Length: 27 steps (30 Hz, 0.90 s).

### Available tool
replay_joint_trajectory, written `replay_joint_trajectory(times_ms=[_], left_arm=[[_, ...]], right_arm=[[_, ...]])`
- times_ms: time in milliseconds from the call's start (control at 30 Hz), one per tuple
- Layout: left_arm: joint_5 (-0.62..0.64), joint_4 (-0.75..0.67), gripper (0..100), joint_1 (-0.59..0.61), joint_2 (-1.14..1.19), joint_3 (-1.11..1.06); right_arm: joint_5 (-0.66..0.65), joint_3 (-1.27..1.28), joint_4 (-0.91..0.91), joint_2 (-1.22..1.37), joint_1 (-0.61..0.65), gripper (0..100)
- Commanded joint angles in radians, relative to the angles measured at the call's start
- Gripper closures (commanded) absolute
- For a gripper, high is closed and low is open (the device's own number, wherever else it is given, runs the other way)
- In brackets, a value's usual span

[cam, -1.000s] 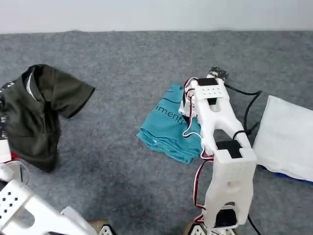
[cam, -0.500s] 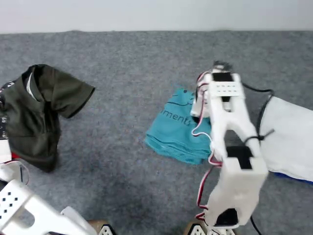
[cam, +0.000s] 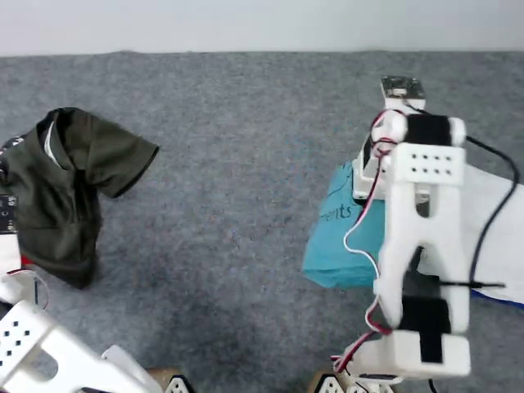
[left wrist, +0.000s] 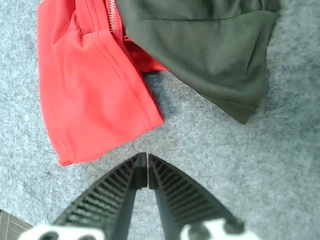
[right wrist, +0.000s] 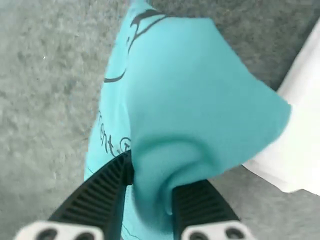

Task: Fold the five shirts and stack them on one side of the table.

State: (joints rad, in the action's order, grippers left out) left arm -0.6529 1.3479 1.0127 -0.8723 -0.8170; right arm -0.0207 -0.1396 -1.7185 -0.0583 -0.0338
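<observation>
One-handedly clamping the folded, dark-lettered teal shirt in the right gripper, bunching it over the white shirt edge; pressing the left gripper together, far from that white shirt.

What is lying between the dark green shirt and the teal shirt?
Nothing. In the high view, just bare gray table cover runs from the dark green shirt to the teal shirt.

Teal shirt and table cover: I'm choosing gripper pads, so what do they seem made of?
Teal shirt: likely thin knit cotton or a blend, matte; it drapes and puckers softly where the right gripper pinches it. Table cover: looks like grey felt or low-pile carpet, matte, with a fuzzy, speckled surface.
</observation>
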Motion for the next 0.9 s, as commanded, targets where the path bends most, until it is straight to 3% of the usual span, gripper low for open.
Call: replay_joint_trajectory(times_ms=[0,367,867], left_arm=[[-0.012,-0.002,98,-0.005,-0.015,0.018],[-0.012,-0.002,98,-0.005,-0.015,0.013],[-0.012,-0.002,98,-0.005,-0.015,0.012]], right_arm=[[-0.063,-0.025,-0.007,-0.136,-0.070,99.1],[-0.213,-0.025,0.107,-0.232,-0.303,99.1],[-0.333,-0.023,0.223,-0.117,-0.509,99.1]])
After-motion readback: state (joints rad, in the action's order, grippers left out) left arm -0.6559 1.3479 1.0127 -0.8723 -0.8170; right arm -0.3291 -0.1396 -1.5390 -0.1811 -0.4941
